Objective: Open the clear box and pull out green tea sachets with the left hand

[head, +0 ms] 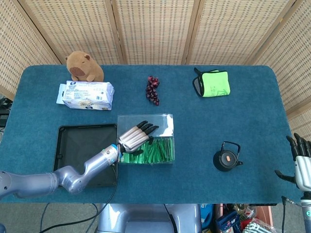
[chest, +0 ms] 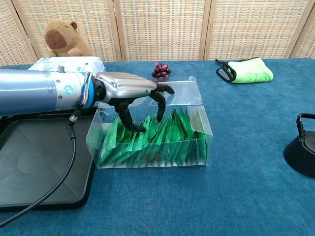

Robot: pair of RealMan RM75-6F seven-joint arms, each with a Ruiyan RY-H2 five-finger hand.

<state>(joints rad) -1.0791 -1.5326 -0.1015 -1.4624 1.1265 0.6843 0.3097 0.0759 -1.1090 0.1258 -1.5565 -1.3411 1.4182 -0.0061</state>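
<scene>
- Head view: clear box (head: 165,127) sat mid-bench, lid already folded back toward the far side, green tea sachets (head: 156,151) packed inside in a row.
- Head view: left hand (head: 133,138) hung over the left half of the box, fingers curled down toward the sachets; no sachet seen held.
- Head view: right hand (head: 302,165) was at the bench's right edge, well apart from everything, fingers apart, holding nothing.
- Head view count: one black tray (head: 73,141) just left of the box, one teapot (head: 226,158), one green cloth (head: 214,83), one grape bunch (head: 152,90), one wipes pack (head: 85,95), one capybara plush (head: 82,66).
- Chest view: left hand (chest: 129,91) had its fingertips (chest: 159,118) dipping among the sachets (chest: 162,140), thumb and fingers apart, not yet closed on one.
- Chest view: box (chest: 199,105) was open, sachets stood tilted and tightly stacked; too many and too overlapped to count.
- Step judged: opening done, reach-in for the first sachet in hand.
- Next move likely calls for pinching one sachet's top edge between thumb and finger, then lifting straight up; risk is grabbing several or dragging the light box.
- Chest view: right hand not shown.
</scene>
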